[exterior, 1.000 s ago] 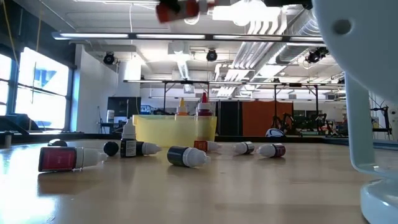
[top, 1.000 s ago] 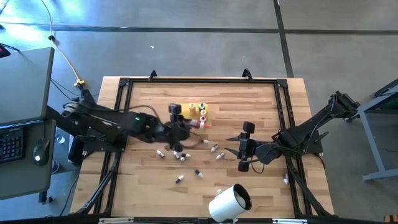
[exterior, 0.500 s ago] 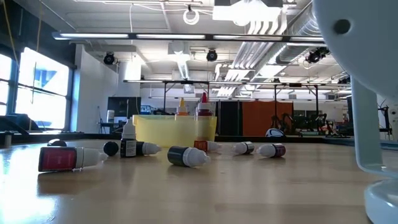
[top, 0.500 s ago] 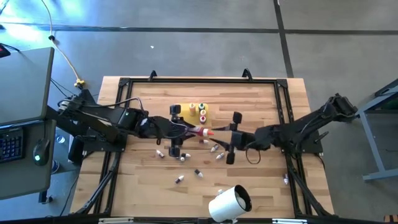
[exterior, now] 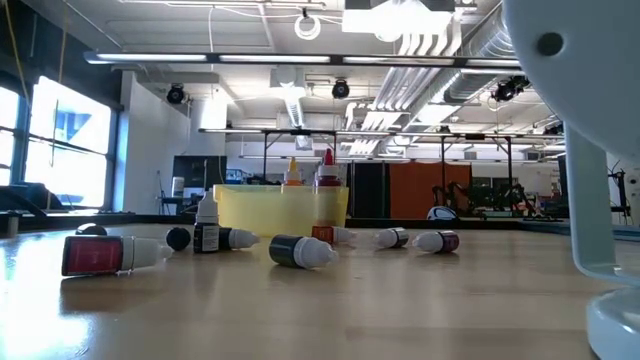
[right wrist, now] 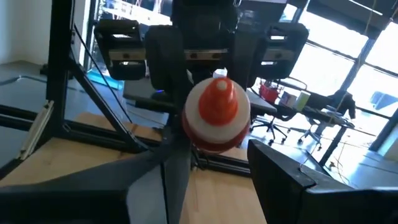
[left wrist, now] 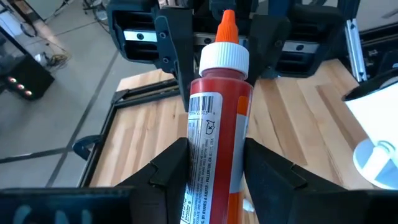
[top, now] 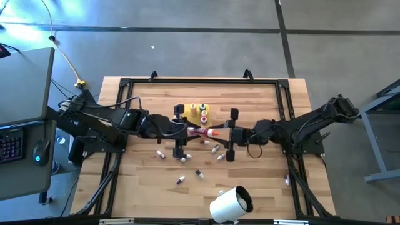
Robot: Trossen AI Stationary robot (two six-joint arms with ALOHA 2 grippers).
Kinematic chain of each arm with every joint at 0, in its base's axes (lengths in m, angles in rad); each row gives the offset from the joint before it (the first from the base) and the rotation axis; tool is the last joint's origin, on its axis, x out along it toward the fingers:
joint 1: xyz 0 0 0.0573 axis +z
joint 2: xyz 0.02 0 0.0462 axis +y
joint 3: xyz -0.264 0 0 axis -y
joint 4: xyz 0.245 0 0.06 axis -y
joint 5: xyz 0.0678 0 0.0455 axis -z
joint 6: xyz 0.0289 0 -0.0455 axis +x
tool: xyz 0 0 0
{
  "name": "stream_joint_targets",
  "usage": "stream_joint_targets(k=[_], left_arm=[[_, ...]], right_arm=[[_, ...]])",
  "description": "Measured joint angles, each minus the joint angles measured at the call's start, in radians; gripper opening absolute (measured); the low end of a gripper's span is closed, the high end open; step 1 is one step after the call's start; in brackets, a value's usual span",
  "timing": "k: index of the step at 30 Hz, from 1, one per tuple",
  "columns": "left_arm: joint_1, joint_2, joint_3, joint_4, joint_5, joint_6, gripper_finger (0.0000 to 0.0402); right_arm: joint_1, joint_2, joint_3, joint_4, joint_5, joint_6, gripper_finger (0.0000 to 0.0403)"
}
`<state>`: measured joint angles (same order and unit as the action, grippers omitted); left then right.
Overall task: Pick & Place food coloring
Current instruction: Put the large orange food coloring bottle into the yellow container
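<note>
A red food coloring tube point(top: 203, 132) with a white collar and orange tip hangs in the air above the table's middle, lying about level with its tip toward the right. My left gripper point(top: 190, 131) is shut on it. My right gripper point(top: 224, 133) is open, with a finger on either side of the tube's cap end point(right wrist: 216, 106); I see no touch. Several small food coloring bottles point(exterior: 300, 250) lie on their sides on the table. More stand upright in the yellow tray point(top: 187, 110). My left gripper point(left wrist: 214, 165) pinches the red tube's labelled body point(left wrist: 214, 134) between its two fingers. The fingers come level from the table's left and lie along the tube. The tube is lifted clear, with its cap end sticking out past the fingertips toward my right gripper.
A large white cylinder point(top: 230, 203) lies near the table's near edge and fills the right of the low view point(exterior: 570, 130). Loose bottles point(top: 181, 156) lie scattered under and in front of the grippers. A black frame point(top: 125, 84) runs around the table top.
My left gripper has carried the red tube a little toward the right, and the tube now lies level with its tip pointing right. My right gripper has moved left and slightly toward the far edge, up to the tube's cap end.
</note>
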<state>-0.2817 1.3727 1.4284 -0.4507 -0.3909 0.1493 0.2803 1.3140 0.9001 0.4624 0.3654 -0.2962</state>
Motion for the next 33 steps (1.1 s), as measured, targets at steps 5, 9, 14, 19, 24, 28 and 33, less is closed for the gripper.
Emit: stream_joint_targets(k=[5,9,14,19,24,28,33], left_arm=[[-0.001,0.0,0.0,0.005,-0.007,0.0,0.0138],[-0.001,0.0,0.0,0.008,-0.008,-0.001,0.0138],[-0.001,0.0,0.0,0.01,-0.008,-0.017,0.0138],[-0.001,0.0,0.0,0.01,-0.008,-0.023,0.0138],[-0.001,0.0,0.0,0.007,0.003,-0.024,0.0138],[0.0,0.0,0.0,0.006,0.004,-0.026,0.0138],[0.0,0.0,0.0,0.006,0.001,-0.03,0.0138]], right_arm=[[0.0,0.0,0.0,0.008,-0.048,0.001,0.0154],[0.001,0.0,0.0,0.019,-0.05,0.0,0.0154],[0.001,0.0,0.0,0.027,-0.051,0.0,0.0154],[0.001,0.0,0.0,0.029,-0.068,0.002,0.0154],[0.001,0.0,0.0,0.029,-0.073,-0.053,0.0161],[0.001,0.0,0.0,0.03,-0.084,-0.052,0.0179],[0.001,0.0,0.0,0.03,-0.085,-0.045,0.0199]])
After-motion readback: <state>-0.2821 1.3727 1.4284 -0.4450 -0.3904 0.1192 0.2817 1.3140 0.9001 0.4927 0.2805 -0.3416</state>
